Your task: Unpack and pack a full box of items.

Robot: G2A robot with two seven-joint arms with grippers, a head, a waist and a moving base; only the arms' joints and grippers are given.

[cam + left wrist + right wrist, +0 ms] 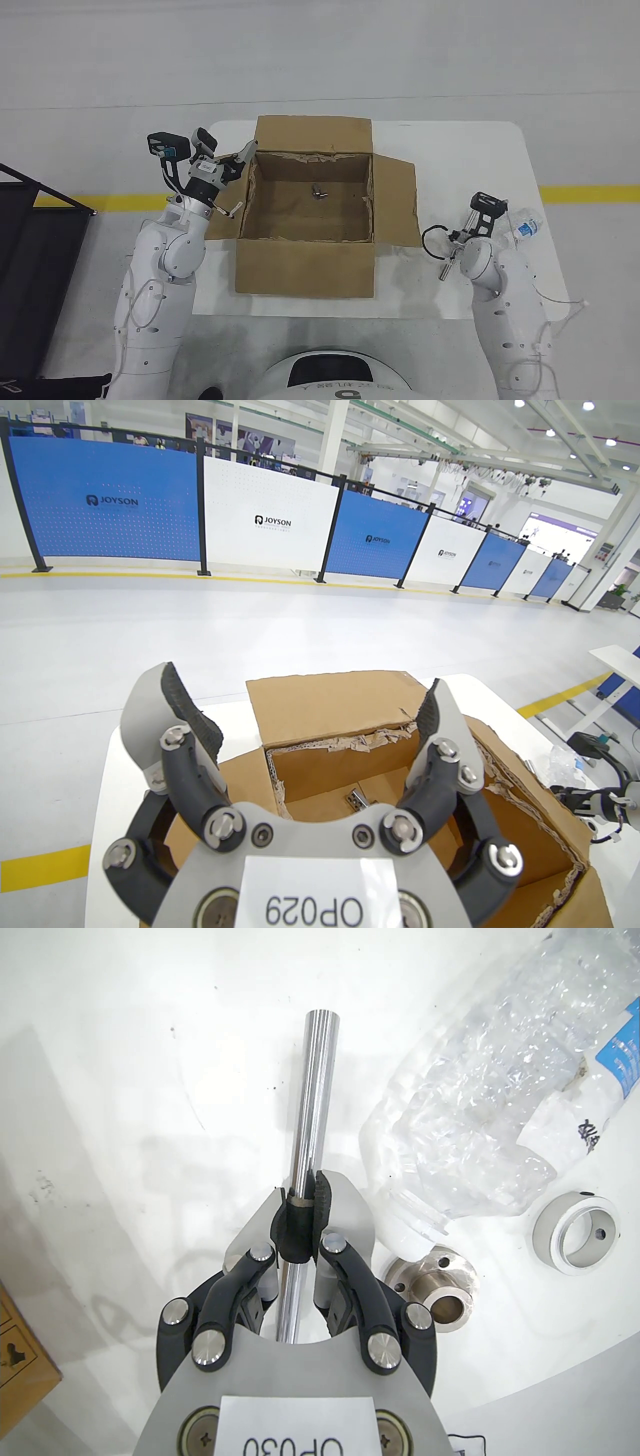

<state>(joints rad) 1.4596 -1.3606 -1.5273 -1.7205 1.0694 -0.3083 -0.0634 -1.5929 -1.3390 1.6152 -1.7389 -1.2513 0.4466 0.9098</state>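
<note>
An open cardboard box (306, 262) stands mid-table with its flaps spread, and one small metal part (320, 189) lies on its floor near the far wall; the same metal part (356, 798) shows in the left wrist view. My left gripper (222, 152) hovers open and empty over the box's left rim (320, 750). To the right of the box, my right gripper (302, 1195) is shut on a polished steel rod (315, 1093) just above the white table (125, 1078). A crushed clear plastic bottle (495, 1078), a brass flanged bushing (440, 1288) and a silver collar ring (575, 1238) lie beside it.
The crushed bottle (522, 226) lies near the table's right edge. A corner of the box (25, 1353) is close to the right gripper. A black rack (30, 260) stands on the floor left of the table. The table's far strip behind the box is bare.
</note>
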